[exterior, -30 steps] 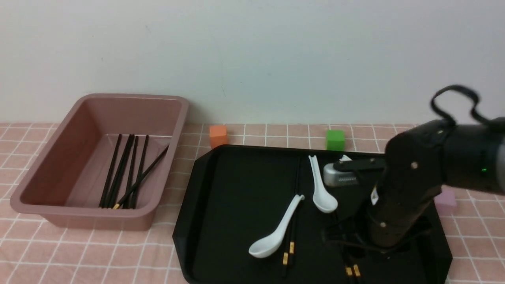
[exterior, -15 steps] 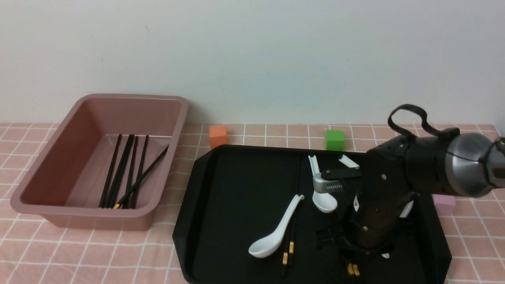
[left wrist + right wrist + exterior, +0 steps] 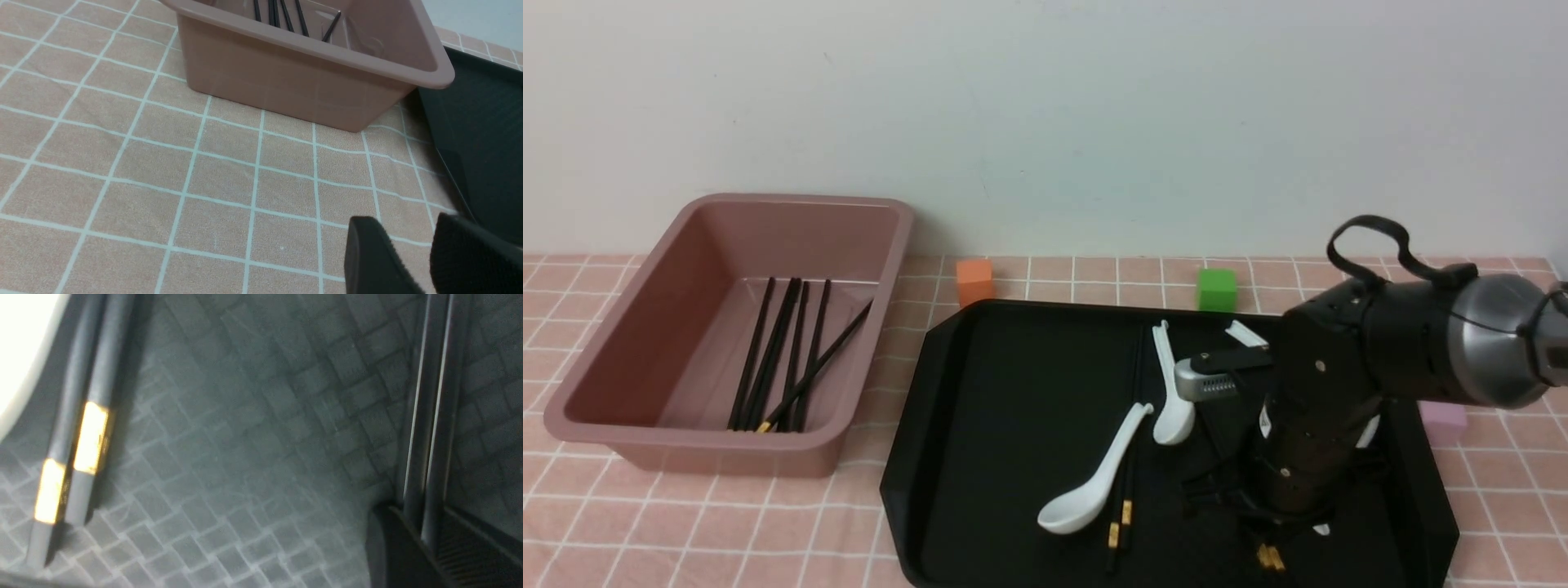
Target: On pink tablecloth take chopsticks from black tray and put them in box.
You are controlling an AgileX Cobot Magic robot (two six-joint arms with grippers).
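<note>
A pink checked tablecloth (image 3: 686, 523) is meeting a plain white wall (image 3: 1045, 122). The right gripper (image 3: 425, 522) is pinching two chopsticks (image 3: 429, 416) on the black tray (image 3: 1013, 367); two more are lying beneath one of four white spoons (image 3: 1094, 482). Roughly six are resting in the box (image 3: 629, 327). The left gripper (image 3: 402, 228) is hovering slightly parted, empty.

box (image 3: 286, 94), chopsticks (image 3: 286, 10) inside — black tray (image 3: 482, 143) beside

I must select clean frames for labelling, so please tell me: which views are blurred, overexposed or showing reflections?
Front view: sharp and evenly lit; the glossy black tray shows dim reflections. Left wrist view: pink tablecloth in focus, left claw slightly soft. Right wrist view: blurred overall, white spoon blown out, gold bands on the chopsticks glaring.
</note>
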